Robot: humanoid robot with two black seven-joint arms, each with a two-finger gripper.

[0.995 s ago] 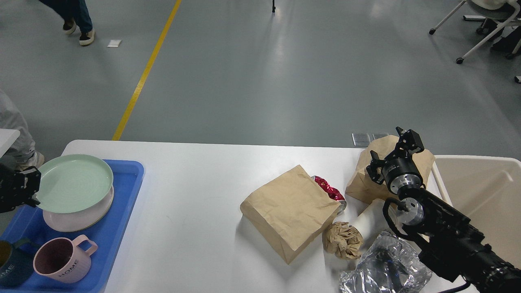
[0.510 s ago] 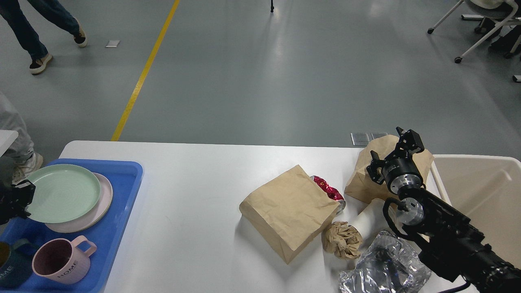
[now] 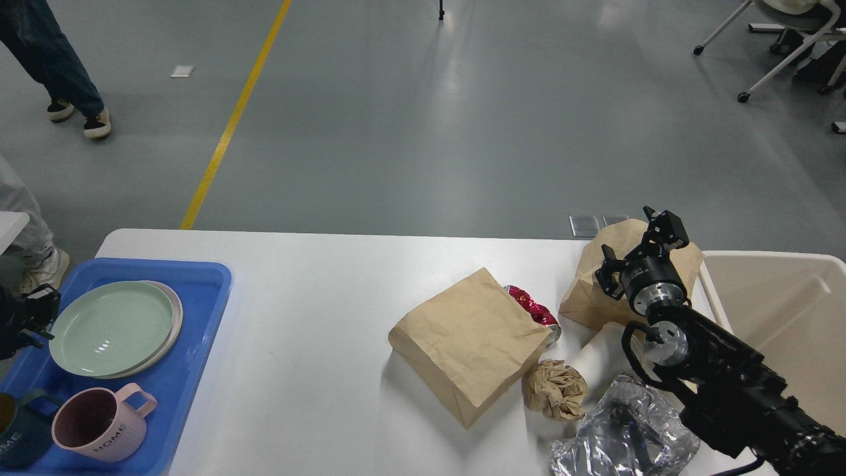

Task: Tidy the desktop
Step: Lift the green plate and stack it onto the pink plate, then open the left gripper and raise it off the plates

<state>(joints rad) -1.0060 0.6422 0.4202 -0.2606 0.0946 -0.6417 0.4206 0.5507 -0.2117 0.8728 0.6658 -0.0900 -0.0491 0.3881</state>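
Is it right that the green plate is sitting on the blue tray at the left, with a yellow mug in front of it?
Not quite. The head view shows the green plate on the blue tray at the left, but the mug in front of it is pink, not yellow. Everything else in that statement holds.

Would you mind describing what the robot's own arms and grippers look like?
The right arm is matte black with silver metal rings at its wrist joints and a looped black cable; its right gripper has black angular fingers. Only the black left gripper shows at the edge.
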